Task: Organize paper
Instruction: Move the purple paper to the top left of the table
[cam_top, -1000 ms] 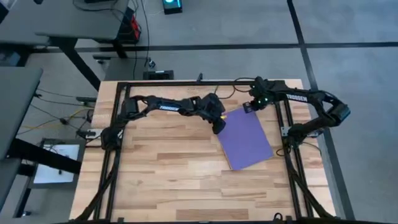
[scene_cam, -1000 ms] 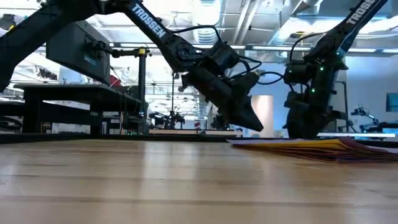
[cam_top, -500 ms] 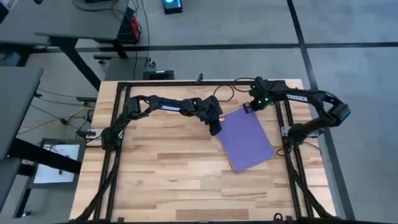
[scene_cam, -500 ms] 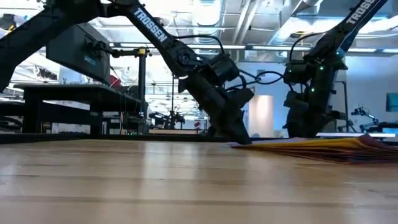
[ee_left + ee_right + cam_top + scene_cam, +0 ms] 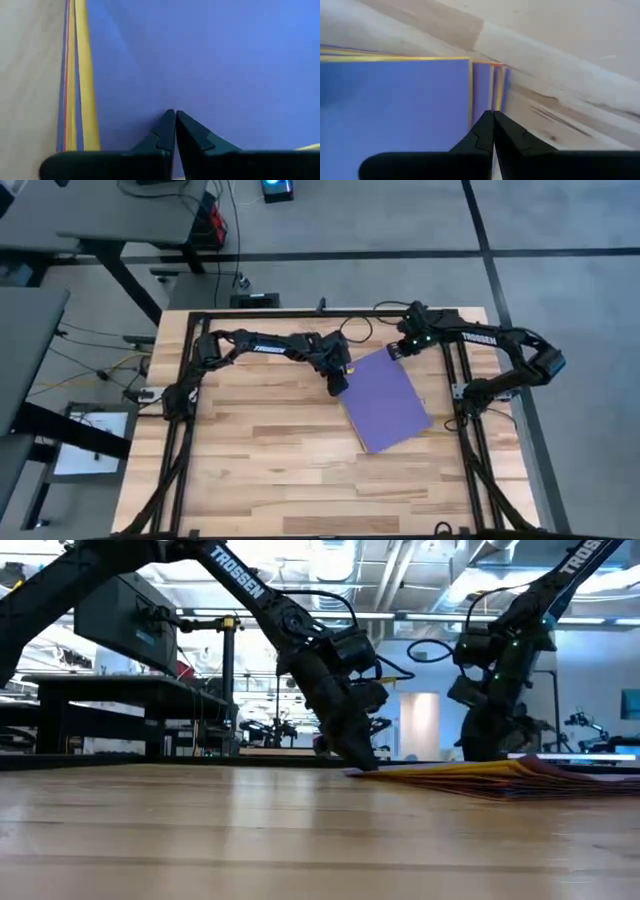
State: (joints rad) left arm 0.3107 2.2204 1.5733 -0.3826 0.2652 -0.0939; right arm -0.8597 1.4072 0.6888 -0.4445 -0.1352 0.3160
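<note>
the paper [image 5: 385, 399] lies as a loose stack on the right half of the surface [image 5: 260, 470], tilted against the board lines, a purple sheet on top and yellow, red and blue edges fanned out beneath it at the sides. it is judged to be light, thin and limp, and the sheets are likely to slide over one another. such a stack would probably be better handled by pressing down near a corner or pushing at an edge than by pinching, since a lifted sheet would droop and a hard pinch would crease it.

the left pincer [image 5: 340, 383] is seen clenched, its tips pressed together with nothing between them, resting on the purple sheet close to the stack's left edge. the right pincer [image 5: 398, 351] is likewise clenched on nothing, set at the stack's far corner.

against the earlier frames, the left pincer has been lowered from above the surface onto the stack's edge, and the stack has been shifted a little leftward. the right pincer has been kept at the far corner.
</note>
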